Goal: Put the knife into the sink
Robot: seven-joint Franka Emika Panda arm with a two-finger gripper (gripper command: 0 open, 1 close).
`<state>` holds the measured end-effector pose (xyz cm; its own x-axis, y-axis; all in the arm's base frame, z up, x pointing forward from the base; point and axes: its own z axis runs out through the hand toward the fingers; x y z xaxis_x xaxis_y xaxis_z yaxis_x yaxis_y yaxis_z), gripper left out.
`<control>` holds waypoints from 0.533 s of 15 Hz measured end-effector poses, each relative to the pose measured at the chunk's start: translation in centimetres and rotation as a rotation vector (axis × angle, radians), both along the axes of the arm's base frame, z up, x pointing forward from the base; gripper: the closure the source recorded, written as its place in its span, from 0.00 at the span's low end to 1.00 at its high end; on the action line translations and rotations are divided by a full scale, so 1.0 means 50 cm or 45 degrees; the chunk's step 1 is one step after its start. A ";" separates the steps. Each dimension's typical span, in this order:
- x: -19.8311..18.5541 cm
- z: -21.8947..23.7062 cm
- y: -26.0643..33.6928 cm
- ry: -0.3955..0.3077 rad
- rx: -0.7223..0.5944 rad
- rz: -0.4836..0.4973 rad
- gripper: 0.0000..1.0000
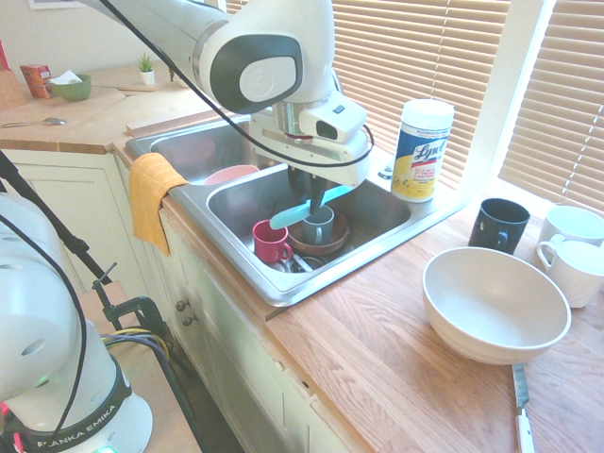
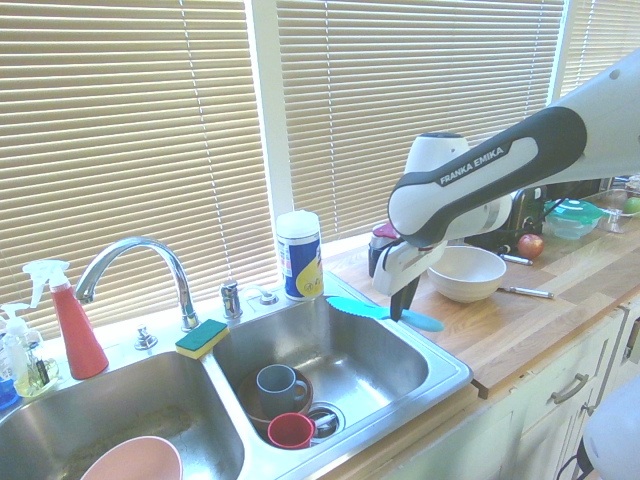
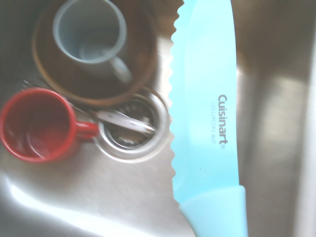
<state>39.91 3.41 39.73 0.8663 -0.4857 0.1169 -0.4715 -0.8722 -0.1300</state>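
Gripper [image 2: 403, 312] clamped on the knife [image 2: 375, 310] near its handle, blade held level and pointing away over the right basin of the sink [image 2: 440, 385]. You are carrying the knife above the basin, not yet lowered; judged, the step in hand is the descent and release.

Directly below the gripper lies bare steel floor: in the wrist view the knife [image 3: 205, 113] hangs over an open strip of basin, with the drain [image 3: 131, 128] just beside its serrated edge. Lower straight down there and part the fingers only when the blade is close to the floor, so it does not bounce.

Beyond the drain stand the red mug [image 2: 290, 430] and the grey mug [image 2: 281, 383] in the brown bowl [image 3: 96, 79]. Keep the blade tip short of them; a tilt that way would likely knock the crockery.

Farther off, on the surface [image 1: 377, 349], the cream bowl [image 1: 495, 302] stays out of play.
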 end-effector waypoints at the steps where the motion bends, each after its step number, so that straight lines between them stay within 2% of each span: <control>1: 0.007 -0.018 0.022 0.001 -0.003 -0.009 1.00; 8: 0.093 -0.183 0.102 0.015 -0.006 -0.122 1.00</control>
<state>44.55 8.50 30.59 0.8171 -0.5660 0.1097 -0.5544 -0.8236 -0.1196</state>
